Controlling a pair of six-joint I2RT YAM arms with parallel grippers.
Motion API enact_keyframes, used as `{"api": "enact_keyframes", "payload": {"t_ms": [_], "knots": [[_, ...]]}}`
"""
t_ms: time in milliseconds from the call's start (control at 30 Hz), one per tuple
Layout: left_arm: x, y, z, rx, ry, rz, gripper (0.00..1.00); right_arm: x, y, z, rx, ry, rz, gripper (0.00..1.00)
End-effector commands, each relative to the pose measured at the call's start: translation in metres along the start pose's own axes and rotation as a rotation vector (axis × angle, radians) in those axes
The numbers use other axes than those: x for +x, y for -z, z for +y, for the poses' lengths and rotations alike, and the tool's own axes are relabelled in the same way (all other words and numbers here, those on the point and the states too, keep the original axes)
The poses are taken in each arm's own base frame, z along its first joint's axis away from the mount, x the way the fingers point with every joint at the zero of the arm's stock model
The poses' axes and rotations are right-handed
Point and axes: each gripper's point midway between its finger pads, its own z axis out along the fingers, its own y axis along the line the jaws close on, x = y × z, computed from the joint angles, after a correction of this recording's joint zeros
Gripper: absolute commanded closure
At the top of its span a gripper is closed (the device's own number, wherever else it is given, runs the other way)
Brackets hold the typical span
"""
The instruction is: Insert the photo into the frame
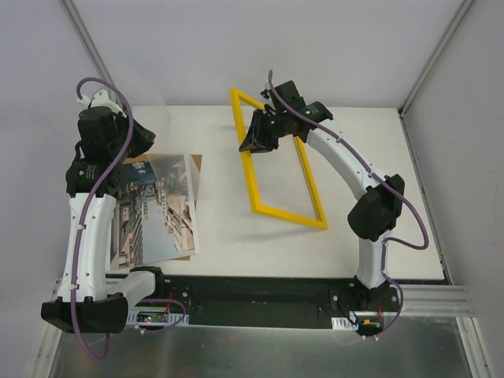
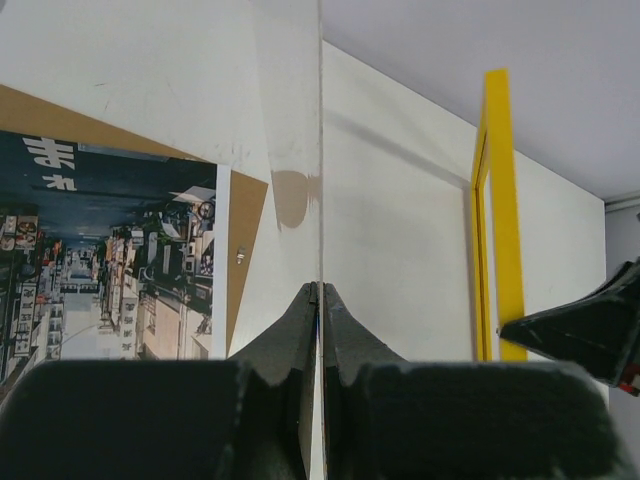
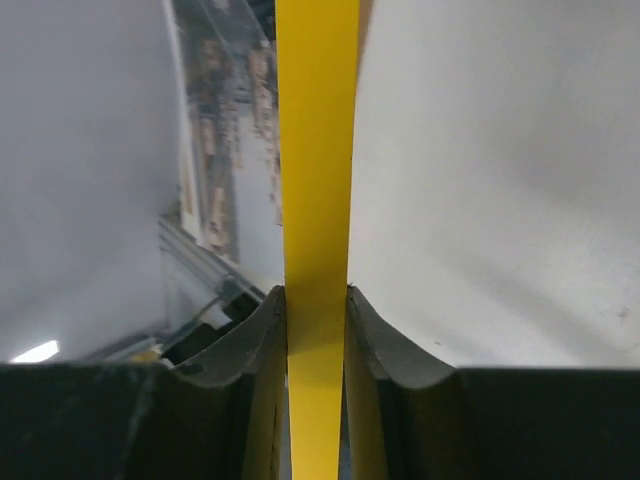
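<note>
The photo (image 1: 157,213), a street print, lies flat at the left on a brown backing board (image 1: 194,161). It also shows in the left wrist view (image 2: 110,260). My left gripper (image 1: 146,142) is shut on the edge of a thin clear pane (image 2: 320,150) and holds it upright above the photo's far end. The yellow frame (image 1: 287,215) stands tilted at the table's middle. My right gripper (image 1: 260,138) is shut on the frame's left bar (image 3: 316,150), which fills the gap between the jaws. The frame also shows in the left wrist view (image 2: 497,200).
The white table (image 1: 354,142) is walled at the back and sides. A metal rail (image 1: 425,295) with both arm bases runs along the near edge. The right arm's elbow (image 1: 378,206) hangs over the table's right part.
</note>
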Motion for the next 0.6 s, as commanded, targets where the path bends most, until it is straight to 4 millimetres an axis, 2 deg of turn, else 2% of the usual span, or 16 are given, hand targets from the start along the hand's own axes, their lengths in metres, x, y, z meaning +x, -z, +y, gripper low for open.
{"api": "enact_keyframes", "payload": {"t_ms": [0,200,333,467,567], "knots": [[-0.021,0.009,-0.014,0.05,-0.022,-0.064,1.0,-0.035,0.069,0.088,-0.337,-0.099,-0.126,0.99],[-0.014,0.003,-0.021,0.091,-0.014,-0.019,1.0,-0.063,0.1,0.13,-0.578,-0.211,-0.183,0.99],[-0.007,0.0,-0.027,0.128,-0.022,0.024,1.0,-0.067,0.102,0.131,-0.634,-0.259,-0.195,0.99],[-0.003,-0.001,-0.034,0.169,-0.039,0.063,1.0,-0.067,0.1,0.121,-0.677,-0.302,-0.204,0.99],[0.005,-0.003,-0.044,0.206,-0.06,0.108,1.0,-0.067,0.107,0.116,-0.732,-0.311,-0.227,0.99]]}}
